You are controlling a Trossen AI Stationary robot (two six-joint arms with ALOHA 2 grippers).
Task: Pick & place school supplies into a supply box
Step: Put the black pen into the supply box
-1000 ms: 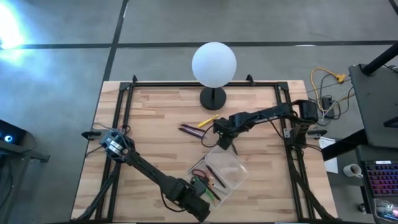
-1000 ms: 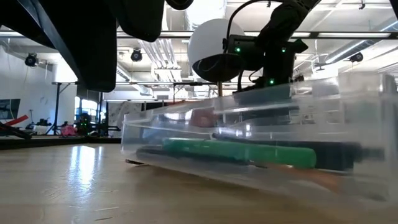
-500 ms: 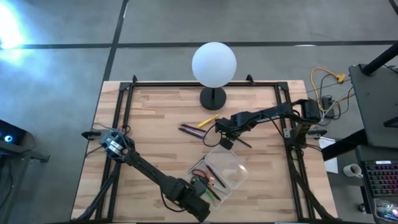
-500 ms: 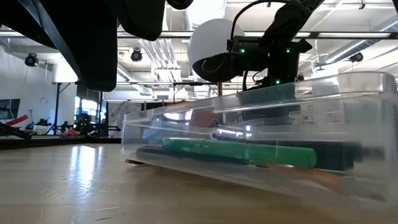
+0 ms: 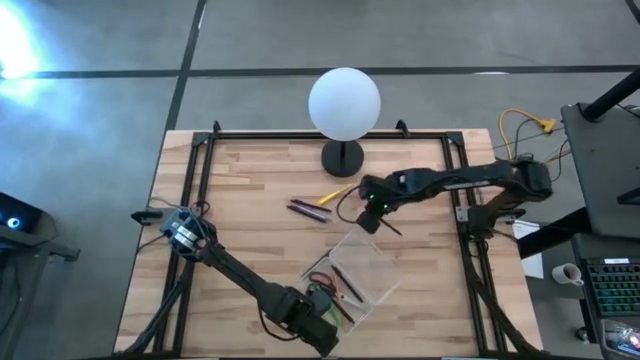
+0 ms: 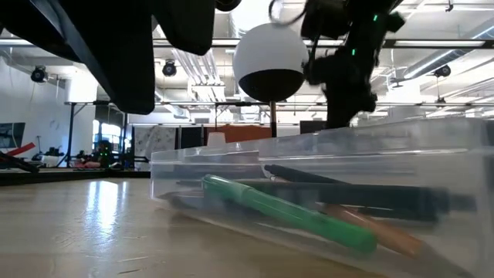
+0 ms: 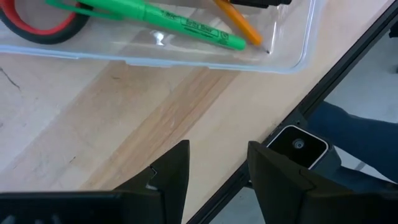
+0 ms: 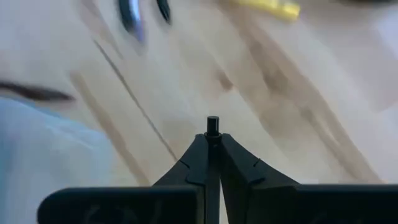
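The clear supply box (image 5: 352,281) sits near the table's near edge, holding a green marker (image 7: 174,20), red-handled scissors (image 7: 37,22), an orange pencil (image 7: 237,23) and dark pens (image 6: 363,193). The right gripper (image 5: 370,222) hangs beyond the box's far corner, fingers pressed together on a thin dark pen (image 8: 212,126). The left gripper (image 7: 216,171), fingers apart and empty, rests beside the box's near end.

The right tool (image 5: 371,222) snaps shut on a thin dark pen (image 5: 385,225) and lifts clear of the box (image 5: 375,262), which settles flatter on the surface (image 5: 250,180).
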